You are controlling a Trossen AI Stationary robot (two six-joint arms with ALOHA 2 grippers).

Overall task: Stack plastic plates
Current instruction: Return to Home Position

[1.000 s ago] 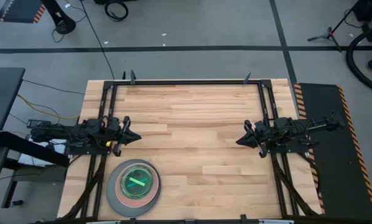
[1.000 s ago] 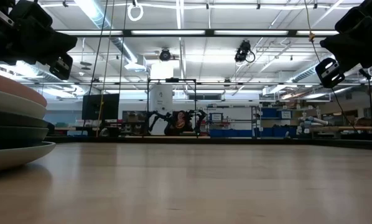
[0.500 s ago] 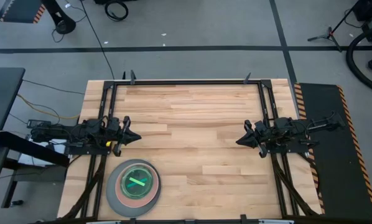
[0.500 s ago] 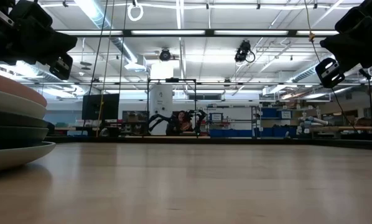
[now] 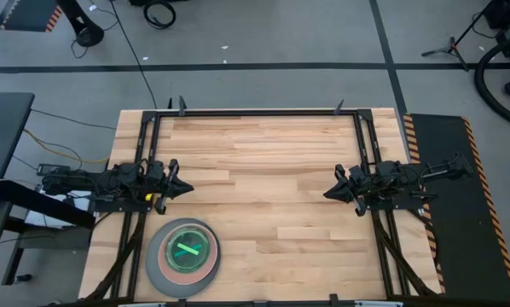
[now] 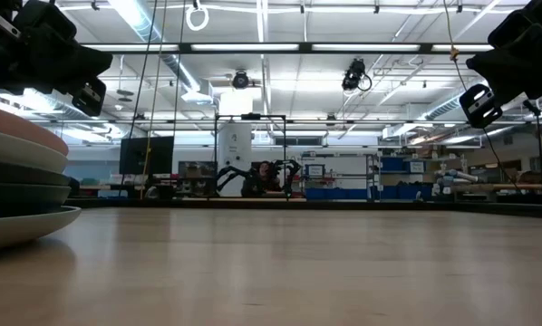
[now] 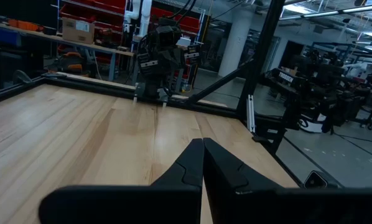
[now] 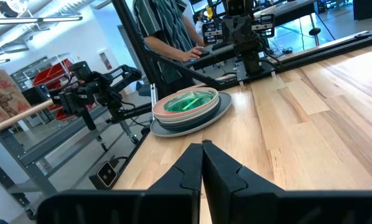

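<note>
The plastic plates (image 5: 183, 257) stand in one stack near the table's near left corner: a large grey plate at the bottom, a salmon pink rim above it, a green plate on top. The stack also shows in the low view (image 6: 22, 186) and the right wrist view (image 8: 189, 109). My left gripper (image 5: 189, 190) hangs shut above the table's left side, just beyond the stack's far side. My right gripper (image 5: 326, 194) hangs shut above the table's right side. Both point toward the table's middle.
Bare wooden tabletop (image 5: 263, 179) spreads between the two grippers and toward the far edge. A black metal frame (image 5: 255, 112) runs along the table's edges. A person in a striped shirt (image 8: 167, 31) stands beyond the table's left side.
</note>
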